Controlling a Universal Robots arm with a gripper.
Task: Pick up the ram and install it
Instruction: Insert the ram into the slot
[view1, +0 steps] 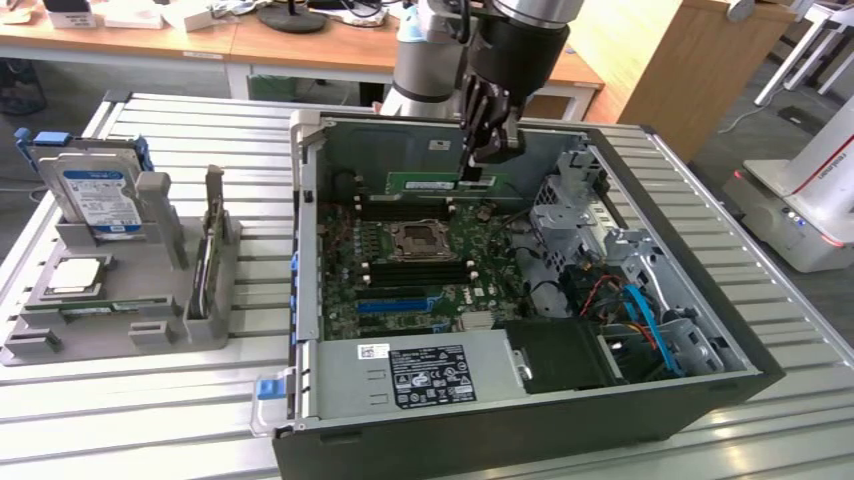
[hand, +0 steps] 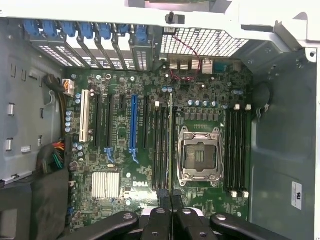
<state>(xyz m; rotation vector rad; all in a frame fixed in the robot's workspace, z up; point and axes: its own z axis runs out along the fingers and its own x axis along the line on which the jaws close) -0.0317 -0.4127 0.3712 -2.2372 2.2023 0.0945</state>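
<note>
White-labelled green ram in a black gripper — green motherboard with one blue slot. Blue-labelled hard drive — silver ribbed table, dark grey case.

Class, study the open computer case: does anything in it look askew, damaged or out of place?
Nothing stands out. The gripper holds the ram above the motherboard, in line with its slots. The socket is empty, but nothing looks bent, loose or damaged.
</note>
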